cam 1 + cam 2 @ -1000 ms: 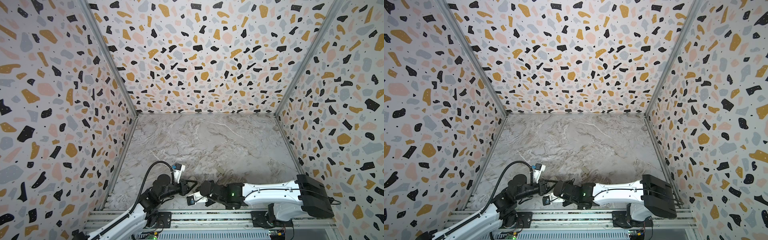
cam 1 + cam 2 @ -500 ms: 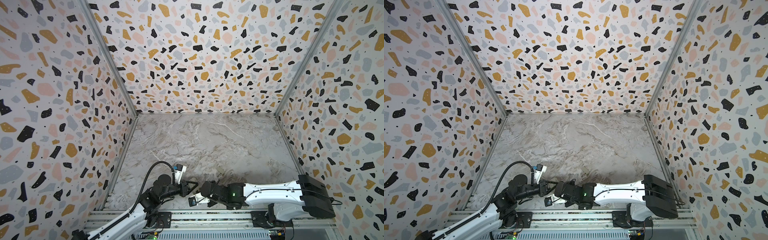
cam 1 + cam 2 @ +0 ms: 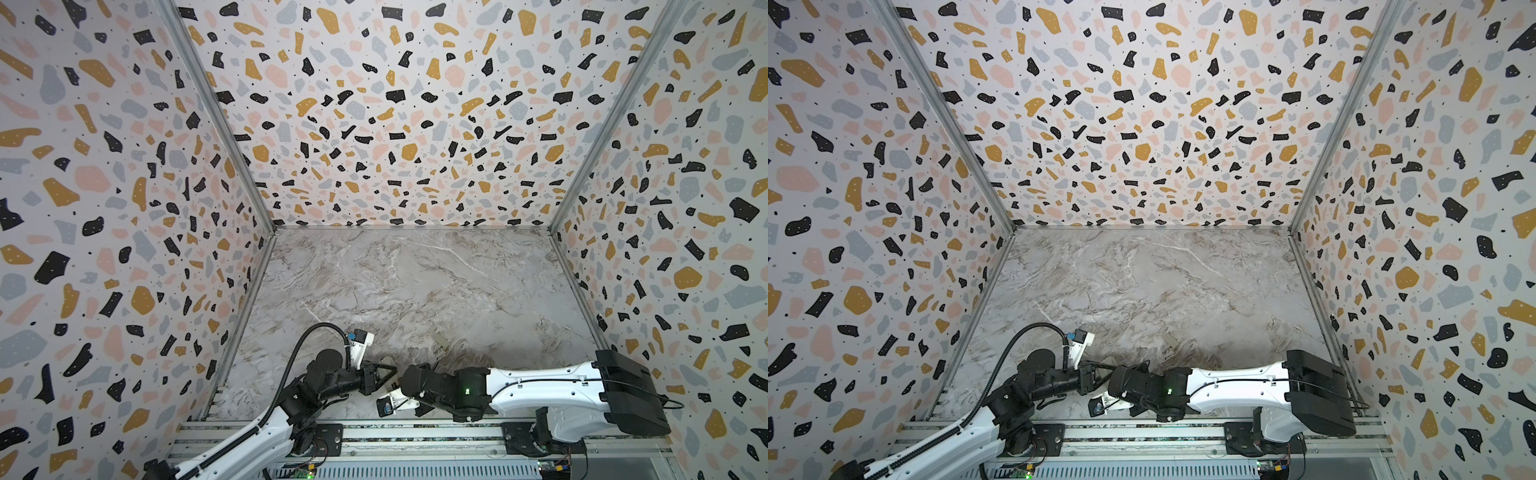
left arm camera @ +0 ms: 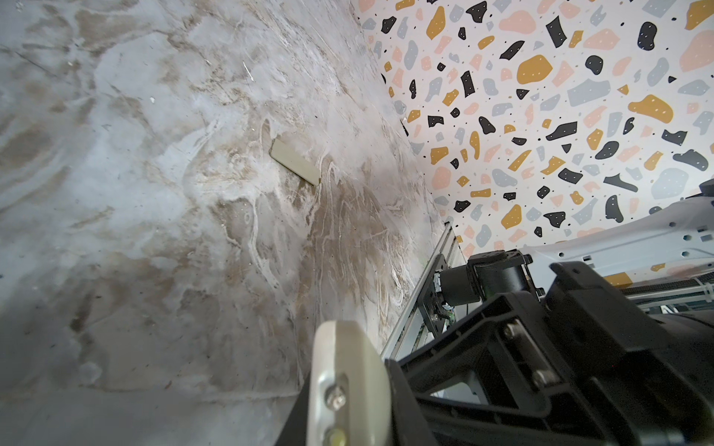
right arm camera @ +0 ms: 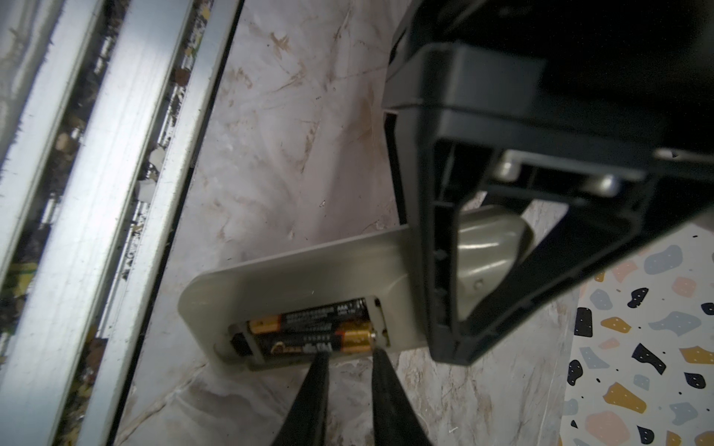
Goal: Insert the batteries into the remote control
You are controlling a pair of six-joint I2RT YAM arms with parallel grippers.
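Left wrist, left gripper clamping remote control

Marbled grey-and-tan bench fills most of the view. A small pale rectangular cover piece lies flat on it, alone, near the terrazzo wall. At the lower edge, the remote control shows a rounded pale end with a recessed screw, tight against the black fingers of the left end effector. Beyond, the right arm's white link crosses the wall.
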